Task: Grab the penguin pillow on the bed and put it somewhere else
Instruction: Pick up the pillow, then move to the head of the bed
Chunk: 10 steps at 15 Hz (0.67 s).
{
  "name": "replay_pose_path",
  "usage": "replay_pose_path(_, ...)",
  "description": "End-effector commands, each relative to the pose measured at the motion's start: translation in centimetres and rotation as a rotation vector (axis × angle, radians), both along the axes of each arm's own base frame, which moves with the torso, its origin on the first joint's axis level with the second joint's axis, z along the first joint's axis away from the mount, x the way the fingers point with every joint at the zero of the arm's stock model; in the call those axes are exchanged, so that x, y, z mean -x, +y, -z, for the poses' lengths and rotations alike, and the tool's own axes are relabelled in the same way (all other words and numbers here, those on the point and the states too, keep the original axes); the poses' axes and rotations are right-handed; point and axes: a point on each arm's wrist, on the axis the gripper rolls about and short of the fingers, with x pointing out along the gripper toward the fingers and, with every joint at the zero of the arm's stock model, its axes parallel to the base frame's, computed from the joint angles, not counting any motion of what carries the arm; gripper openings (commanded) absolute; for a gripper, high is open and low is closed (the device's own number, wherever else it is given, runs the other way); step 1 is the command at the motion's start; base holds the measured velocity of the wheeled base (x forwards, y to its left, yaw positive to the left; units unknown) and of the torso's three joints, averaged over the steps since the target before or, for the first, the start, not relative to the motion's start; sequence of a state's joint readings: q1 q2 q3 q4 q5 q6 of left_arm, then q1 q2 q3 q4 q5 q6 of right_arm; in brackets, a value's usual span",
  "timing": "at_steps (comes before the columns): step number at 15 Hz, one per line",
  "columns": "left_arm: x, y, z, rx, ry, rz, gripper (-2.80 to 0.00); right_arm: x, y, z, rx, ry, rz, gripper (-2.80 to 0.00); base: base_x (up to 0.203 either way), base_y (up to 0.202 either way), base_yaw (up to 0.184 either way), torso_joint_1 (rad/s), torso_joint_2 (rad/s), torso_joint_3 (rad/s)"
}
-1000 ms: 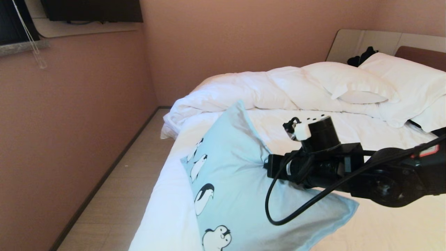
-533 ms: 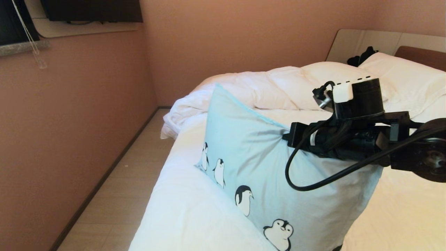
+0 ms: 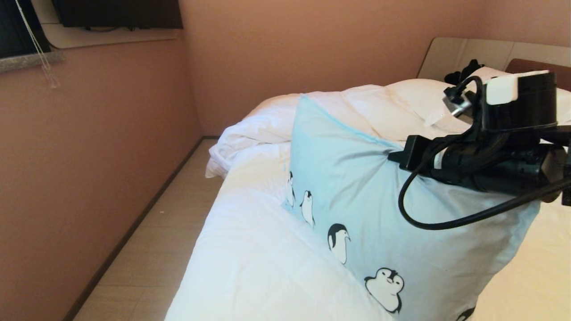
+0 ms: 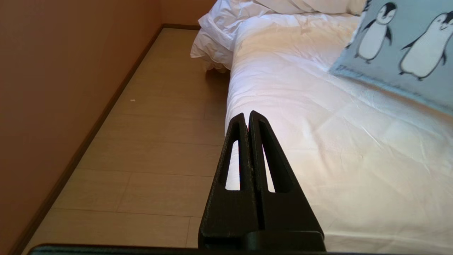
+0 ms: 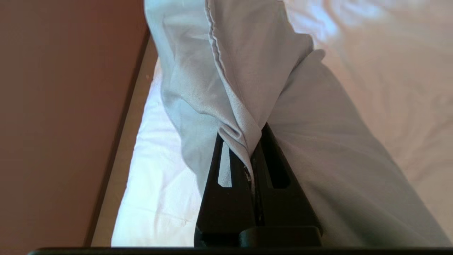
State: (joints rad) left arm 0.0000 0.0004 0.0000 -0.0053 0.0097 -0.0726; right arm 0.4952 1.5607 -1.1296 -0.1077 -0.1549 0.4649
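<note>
The light blue penguin pillow (image 3: pixel 357 196) hangs tilted over the white bed (image 3: pixel 250 267), its lower edge still resting on the sheet. My right gripper (image 3: pixel 395 157) is shut on a fold of the pillow's upper edge; in the right wrist view the pillow's fabric (image 5: pixel 247 88) is pinched between the black fingers (image 5: pixel 226 198) of the right gripper (image 5: pixel 247 141). The left gripper (image 4: pixel 246 115) is shut with nothing in it, well above the bed's left edge, and the penguin pillow (image 4: pixel 407 39) shows beyond it.
A bunched white duvet (image 3: pixel 321 111) and white pillows (image 3: pixel 424 98) lie toward the headboard (image 3: pixel 464 53), with a black clothing bundle (image 3: pixel 461 73) behind them. A strip of wooden floor (image 3: pixel 147 240) runs between the bed and the brown wall (image 3: pixel 89 156).
The right arm has risen and swung to the right, carrying the pillow up and toward the headboard. The pillow now stands more upright. The left gripper's earlier state is not shown.
</note>
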Motion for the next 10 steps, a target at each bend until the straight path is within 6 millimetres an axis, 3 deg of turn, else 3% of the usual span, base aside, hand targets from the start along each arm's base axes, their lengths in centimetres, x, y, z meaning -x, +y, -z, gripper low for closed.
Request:
replay_pose_path(1,0.0,0.0,0.1,0.001,0.003,-0.001,-2.80,1.0,-1.1,-1.4,-0.019,-0.045,0.019,-2.80,0.000,0.000,0.000,0.000,0.00,0.000)
replay_pose_path(5,0.0,0.0,0.1,0.001,0.002,-0.001,-2.80,0.8,-2.6,-2.0,-0.021,-0.067,0.072,-2.80,0.000,0.000,0.000,0.000,0.00,0.000)
replay_pose_path(10,0.0,0.0,0.1,0.001,0.002,0.000,-2.80,0.2,-3.1,-1.8,-0.014,-0.072,0.140,-2.80,0.000,0.000,0.000,0.000,0.00,0.000)
